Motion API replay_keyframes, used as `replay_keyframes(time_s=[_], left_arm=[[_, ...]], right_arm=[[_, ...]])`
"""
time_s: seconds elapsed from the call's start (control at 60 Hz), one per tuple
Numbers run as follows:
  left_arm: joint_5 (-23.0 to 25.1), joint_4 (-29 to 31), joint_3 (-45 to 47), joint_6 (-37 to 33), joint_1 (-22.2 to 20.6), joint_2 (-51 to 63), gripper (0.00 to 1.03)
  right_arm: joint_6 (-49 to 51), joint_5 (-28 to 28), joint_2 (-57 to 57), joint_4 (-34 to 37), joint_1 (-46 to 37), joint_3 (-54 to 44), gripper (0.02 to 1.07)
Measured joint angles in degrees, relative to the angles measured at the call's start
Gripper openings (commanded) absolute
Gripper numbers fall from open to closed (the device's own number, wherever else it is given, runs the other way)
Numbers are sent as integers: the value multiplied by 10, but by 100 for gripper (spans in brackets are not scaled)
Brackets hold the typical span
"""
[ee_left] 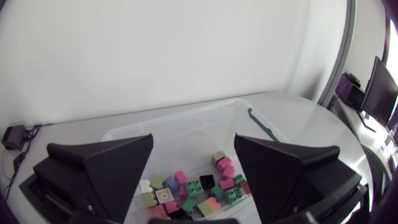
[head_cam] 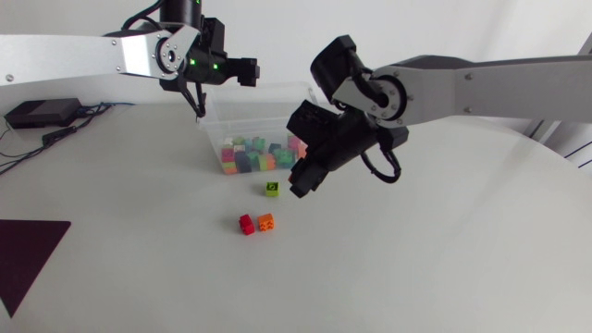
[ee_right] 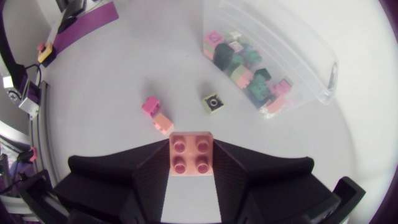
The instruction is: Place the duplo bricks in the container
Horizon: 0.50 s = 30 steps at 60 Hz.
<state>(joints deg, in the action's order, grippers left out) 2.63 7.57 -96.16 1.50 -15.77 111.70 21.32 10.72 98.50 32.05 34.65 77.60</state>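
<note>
Bricks sit nearest us on the table (head_cam: 416,268): a red brick (head_cam: 246,224) close beside an orange brick (head_cam: 265,221). Just beyond them lies a green brick (head_cam: 272,189), apart from both. Close beside it hangs our right gripper (ee_right: 191,147), its jaws closed from two sides on another orange brick (ee_right: 191,160). Farther back stands the clear container (head_cam: 252,116), with coloured bricks (head_cam: 252,155) heaped in it. By its far rim hovers our left gripper (ee_left: 193,142), jaws spread wide, holding nothing.

Lab (white table (head_cam: 416,259), robot arms (head_cam: 481,83)).
</note>
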Motion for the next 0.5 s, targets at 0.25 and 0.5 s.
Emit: replay_keyframes(time_s=[0.25, 0.5], left_arm=[[4, 60, 60, -15, 10, -97, 99], [23, 115, 159, -68, 23, -198, 98]], right_arm=[[-32, 0, 0, -31, -7, 52, 27], [-60, -1, 36, -54, -22, 129, 27]])
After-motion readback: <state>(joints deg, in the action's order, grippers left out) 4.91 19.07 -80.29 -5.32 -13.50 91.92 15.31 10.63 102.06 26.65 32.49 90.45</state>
